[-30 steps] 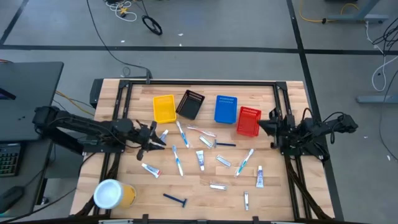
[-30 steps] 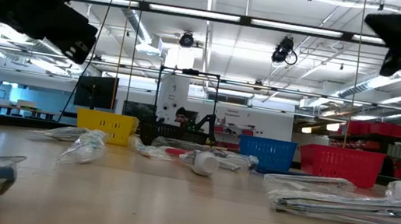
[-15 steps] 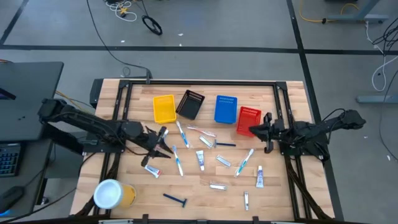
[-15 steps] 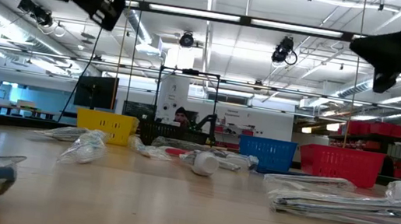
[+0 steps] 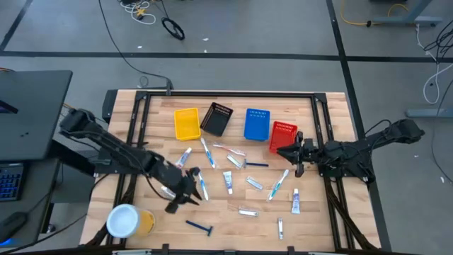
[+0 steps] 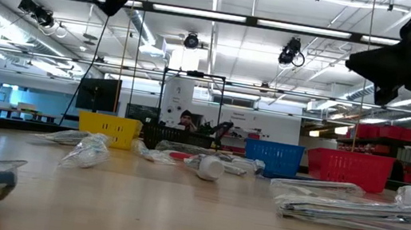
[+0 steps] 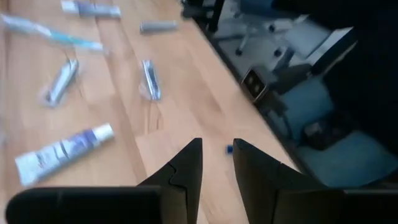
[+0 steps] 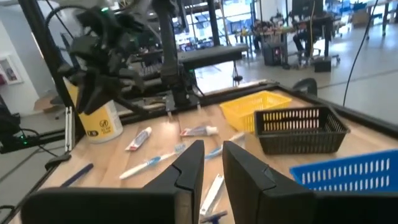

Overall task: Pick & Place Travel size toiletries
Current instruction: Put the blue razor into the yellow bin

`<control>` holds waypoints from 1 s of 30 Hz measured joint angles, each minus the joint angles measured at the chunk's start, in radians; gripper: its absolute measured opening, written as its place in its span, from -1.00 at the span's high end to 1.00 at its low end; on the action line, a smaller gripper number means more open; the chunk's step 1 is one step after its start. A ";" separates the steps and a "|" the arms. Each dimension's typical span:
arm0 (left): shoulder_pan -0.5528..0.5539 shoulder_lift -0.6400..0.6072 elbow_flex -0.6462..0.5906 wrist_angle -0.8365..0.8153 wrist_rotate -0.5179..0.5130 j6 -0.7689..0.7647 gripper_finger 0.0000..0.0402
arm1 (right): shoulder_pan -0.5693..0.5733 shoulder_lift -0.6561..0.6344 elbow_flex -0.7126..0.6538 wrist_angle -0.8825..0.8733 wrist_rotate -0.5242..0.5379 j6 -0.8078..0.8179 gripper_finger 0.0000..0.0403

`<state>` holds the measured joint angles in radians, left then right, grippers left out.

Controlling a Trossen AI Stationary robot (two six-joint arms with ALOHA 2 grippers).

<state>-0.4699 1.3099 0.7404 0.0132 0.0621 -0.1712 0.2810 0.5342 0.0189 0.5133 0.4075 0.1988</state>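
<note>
1. High view: the job looks barely begun. The travel size toiletries (image 5: 233,180) lie scattered over the middle of the wooden worktop (image 5: 333,219), and the yellow basket (image 5: 187,123), black basket (image 5: 216,118), blue basket (image 5: 257,123) and red basket (image 5: 284,137) along the far side show nothing inside that I can make out. The left pincer (image 5: 185,190) hangs over the near-left part of the spread, close to a white tube (image 5: 170,193) and a toothbrush (image 5: 203,186). The right pincer (image 5: 296,153) sits beside the red basket, with another toothbrush (image 5: 279,184) just nearer the front edge. A big yellow cup (image 5: 129,221) stands at the front left corner.

2. Low view: wrapped items rest flat on the worktop, including a clear packet (image 6: 361,209) at the right; both arms are up off the surface, so by my reading nothing is lifted.

3. Left wrist view: the left pincer (image 7: 216,163) has its fingers drawn nearly together with only a slim gap and nothing between them; a white tube (image 7: 62,152) lies off to one side, apart from the tips.

4. Right wrist view: the right pincer (image 8: 211,163) is likewise almost closed and empty; a toothbrush (image 8: 150,163) and tubes lie ahead of it, the baskets beyond.
</note>
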 joint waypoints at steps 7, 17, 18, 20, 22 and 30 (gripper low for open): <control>-0.113 0.175 0.005 0.011 -0.111 -0.071 0.39 | 0.001 0.067 0.000 0.002 -0.001 0.075 0.65; -0.222 0.381 0.006 0.141 -0.152 -0.226 0.33 | 0.002 0.149 0.000 0.000 -0.001 0.136 0.65; -0.226 0.394 0.006 0.142 -0.157 -0.238 0.33 | 0.002 0.157 0.000 0.001 -0.001 0.137 0.65; -0.232 0.419 0.006 0.144 -0.156 -0.249 0.33 | 0.002 0.172 0.000 -0.001 -0.001 0.136 0.65; -0.236 0.433 0.007 0.155 -0.143 -0.264 0.34 | 0.002 0.187 0.000 0.001 0.000 0.133 0.65; -0.237 0.442 0.006 0.196 -0.134 -0.235 0.35 | 0.002 0.224 0.000 0.001 0.000 0.132 0.65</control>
<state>-0.7071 1.7523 0.7462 0.2088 -0.0720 -0.4061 0.2825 0.7584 0.0189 0.5140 0.4079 0.3313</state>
